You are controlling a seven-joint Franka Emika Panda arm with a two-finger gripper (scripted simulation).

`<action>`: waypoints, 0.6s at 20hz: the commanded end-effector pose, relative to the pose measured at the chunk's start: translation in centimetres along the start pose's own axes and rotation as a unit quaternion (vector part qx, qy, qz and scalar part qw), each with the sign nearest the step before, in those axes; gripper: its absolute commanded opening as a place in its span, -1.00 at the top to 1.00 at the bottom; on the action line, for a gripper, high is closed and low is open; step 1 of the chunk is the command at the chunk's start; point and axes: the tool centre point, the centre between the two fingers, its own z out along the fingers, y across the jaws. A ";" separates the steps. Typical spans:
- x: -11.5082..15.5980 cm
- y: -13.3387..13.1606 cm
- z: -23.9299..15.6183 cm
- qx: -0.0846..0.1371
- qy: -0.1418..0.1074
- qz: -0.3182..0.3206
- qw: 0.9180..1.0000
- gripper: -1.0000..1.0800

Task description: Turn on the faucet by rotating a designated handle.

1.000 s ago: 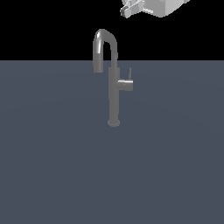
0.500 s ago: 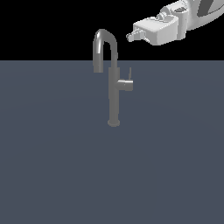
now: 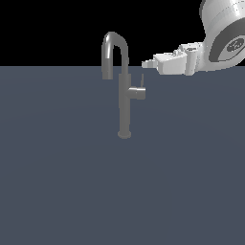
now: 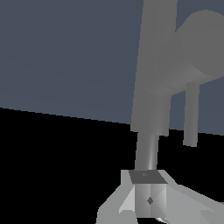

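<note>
The grey faucet stands upright on the dark surface, its gooseneck spout curving toward the exterior view's left. The handle is a short stub on the column's right side in the exterior view, with a thin pin lever pointing up. My gripper hangs just right of the spout's bend and a little above the pin, touching nothing. Its fingers look closed together and empty. In the wrist view the column, the handle stub, the pin and my gripper show close up.
The flat dark grey-blue surface stretches all around the faucet's base. My arm's white body fills the upper right corner of the exterior view.
My gripper has come down, from the top edge to beside the spout just above the handle. The faucet has not moved.
</note>
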 end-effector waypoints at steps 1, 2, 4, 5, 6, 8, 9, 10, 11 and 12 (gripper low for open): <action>1.3 -0.3 0.0 0.021 -0.017 0.021 0.999 1.00; 1.8 -0.3 0.1 0.028 -0.022 0.028 0.999 1.00; 2.6 -0.4 0.1 0.041 -0.032 0.041 0.998 1.00; 3.0 -0.5 0.1 0.046 -0.036 0.046 0.997 1.00; 3.3 -0.5 0.2 0.051 -0.040 0.051 0.997 1.00; 3.8 -0.5 0.2 0.058 -0.046 0.058 0.996 1.00; 3.9 -0.5 0.3 0.061 -0.048 0.061 0.995 1.00; 4.1 -0.6 0.3 0.063 -0.050 0.063 0.995 1.00; 4.2 -0.6 0.3 0.065 -0.051 0.065 0.994 1.00; 4.3 -0.6 0.4 0.066 -0.052 0.066 0.994 1.00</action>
